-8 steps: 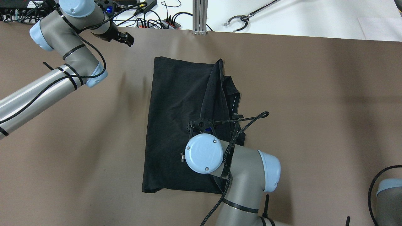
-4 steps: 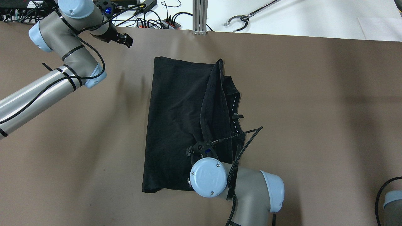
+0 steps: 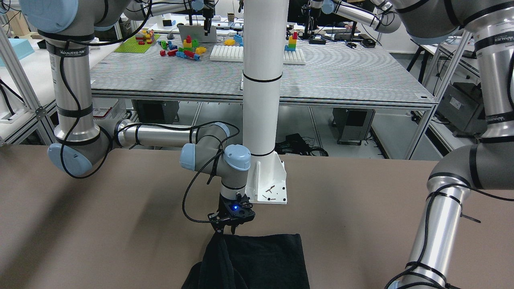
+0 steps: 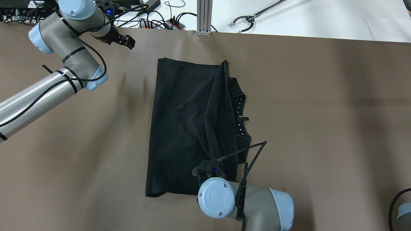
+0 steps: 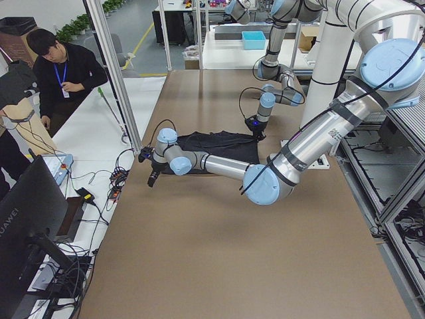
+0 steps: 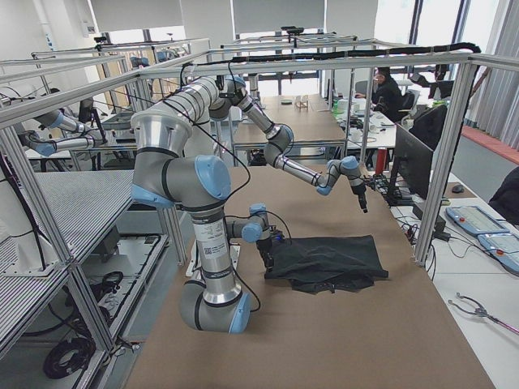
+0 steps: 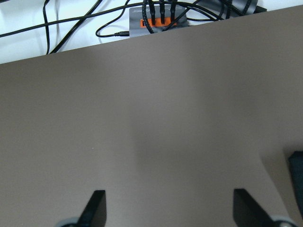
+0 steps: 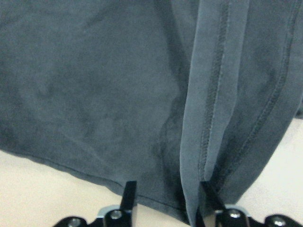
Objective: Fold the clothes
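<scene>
Right claw point(image 4: 208, 166) had drawn back toward the robot, half open, closing on a raised hem of the clothes point(image 4: 179, 128). These lay on the tabletop point(image 4: 321, 128) beyond it. Left claw point(image 7: 165, 205) hung released, well apart.

Not much lettering to read from where I stand. High above the right tool point(image 3: 227, 229), a dark band point(image 3: 74, 52) round the right arm point(image 3: 74, 88) says "WANJEED", followed by characters I can't make out. Beyond the left tool point(image 5: 151, 179), off the tabletop's point(image 5: 199, 239) end, the back of a monitor point(image 5: 30, 226) reads "HUAWEI". A label point(image 3: 500, 38) on the left arm point(image 3: 496, 80) is too small to read.
</scene>
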